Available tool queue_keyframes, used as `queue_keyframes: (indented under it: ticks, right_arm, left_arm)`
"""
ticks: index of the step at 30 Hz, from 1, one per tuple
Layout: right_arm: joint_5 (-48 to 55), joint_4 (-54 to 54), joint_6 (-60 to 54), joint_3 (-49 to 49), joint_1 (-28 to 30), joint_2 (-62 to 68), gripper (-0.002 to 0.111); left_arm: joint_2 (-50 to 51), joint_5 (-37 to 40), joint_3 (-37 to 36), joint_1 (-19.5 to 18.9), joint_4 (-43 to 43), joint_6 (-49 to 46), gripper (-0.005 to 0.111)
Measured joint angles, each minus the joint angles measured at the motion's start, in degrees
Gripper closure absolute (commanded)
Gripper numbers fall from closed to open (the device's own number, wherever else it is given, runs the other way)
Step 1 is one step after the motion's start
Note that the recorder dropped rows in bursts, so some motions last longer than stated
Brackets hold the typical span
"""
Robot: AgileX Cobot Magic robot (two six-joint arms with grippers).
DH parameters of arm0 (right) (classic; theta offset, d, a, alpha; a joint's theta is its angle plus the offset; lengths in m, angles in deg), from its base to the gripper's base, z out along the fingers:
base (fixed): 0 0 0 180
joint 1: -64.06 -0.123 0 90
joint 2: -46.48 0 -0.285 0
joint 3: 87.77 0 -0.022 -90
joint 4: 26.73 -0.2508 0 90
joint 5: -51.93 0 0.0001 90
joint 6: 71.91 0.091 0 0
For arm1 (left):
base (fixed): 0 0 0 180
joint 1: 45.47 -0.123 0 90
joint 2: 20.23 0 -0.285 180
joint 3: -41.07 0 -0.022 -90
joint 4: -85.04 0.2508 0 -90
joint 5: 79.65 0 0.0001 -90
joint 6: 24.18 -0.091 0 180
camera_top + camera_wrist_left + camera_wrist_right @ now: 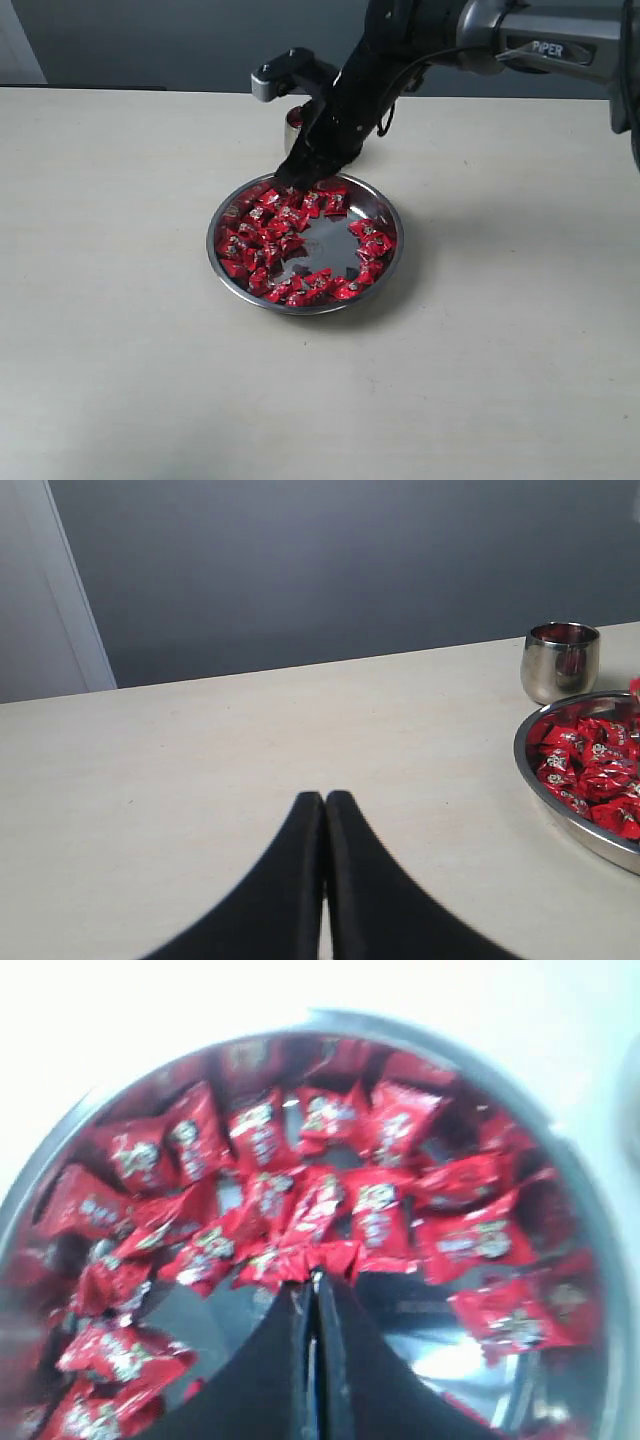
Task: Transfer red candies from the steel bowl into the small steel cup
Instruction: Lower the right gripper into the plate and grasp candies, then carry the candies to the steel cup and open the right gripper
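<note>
Your right gripper (290,180) is moving with its tips above the wide, shallow, shiny steel bowl (300,310), at the bowl's far edge in the exterior view. Its two black fingers are pressing flat together with no gap showing between them (315,1278). The tips are above the small candies in crinkled red foil wrappers (380,1210), and one wrapper is lying right against them. You cannot tell from the blurred wrist view whether any foil is actually pinched.

The red candies (270,235) are nearly all lying in the steel bowl. They are crowding its left half and ringing its rim, and a bare patch of steel is showing towards the middle. The bowl is sitting on the pale beige table (120,350).

The small rounded steel cup (292,130) is standing upright just behind the bowl, close to its rim and partly hidden by your right arm. The left wrist view is showing it beside the bowl too (560,662).

Your left gripper (323,800) is holding off to the side over bare table, well apart from the bowl. Its fingers are closed against each other and gripping nothing.
</note>
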Motion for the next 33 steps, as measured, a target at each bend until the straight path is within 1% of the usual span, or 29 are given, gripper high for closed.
queue_keyframes:
  ticks: [8,14,17,23,32,33]
  right_arm:
    - [-20.0,2.2,0.5,0.0,1.4,-0.8,0.109]
    - [-32.7,2.2,0.5,0.0,1.6,0.7,0.109]
    - [-35.4,2.2,0.5,0.0,1.6,2.2,0.109]
    - [-37.4,1.1,0.5,0.0,1.6,4.8,0.109]
    - [-40.4,-1.5,1.5,0.0,2.1,5.1,0.109]
    - [-40.4,-1.5,2.0,0.0,2.3,5.1,0.107]
  left_arm:
    - [0.0,0.0,0.0,0.0,0.0,0.0,0.106]
    - [0.0,0.0,0.0,0.0,0.0,0.0,0.106]
    - [0.0,0.0,0.0,0.0,0.0,0.0,0.106]
    - [0.0,0.0,0.0,0.0,0.0,0.0,0.106]
    - [0.0,0.0,0.0,0.0,0.0,0.0,0.106]
    - [0.0,0.0,0.0,0.0,0.0,0.0,0.106]
